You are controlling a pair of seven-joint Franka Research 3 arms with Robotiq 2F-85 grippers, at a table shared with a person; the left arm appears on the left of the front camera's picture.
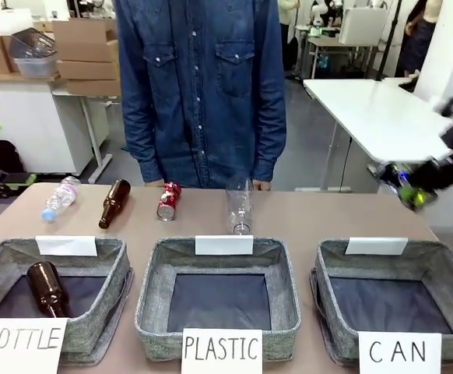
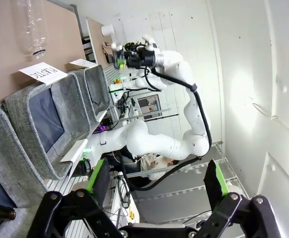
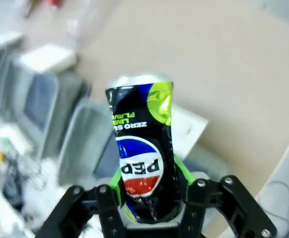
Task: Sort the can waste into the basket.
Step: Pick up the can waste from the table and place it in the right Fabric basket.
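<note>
right hand is clamped on the dark pepsi can, held in the air over the grey "can" basket; left hand stands wide apart, gripping nothing.

**Landmark:** PLASTIC basket, middle of the table's near edge, with its sign in front and a card on its far rim.

- **Left of it:** BOTTLE basket, with the basketed glass bottle inside.
- **Right of it:** CAN basket.
- **Just behind it:** the near plastic bottle, neck toward it.
- **Behind it and leftward, in order:** the crushed can, the loose glass bottle, then the far plastic bottle, all lying on the table.
- **Behind it, across the table:** a person.
- **Far right of it, off the table:** the second can, clamped in the right gripper.
</note>
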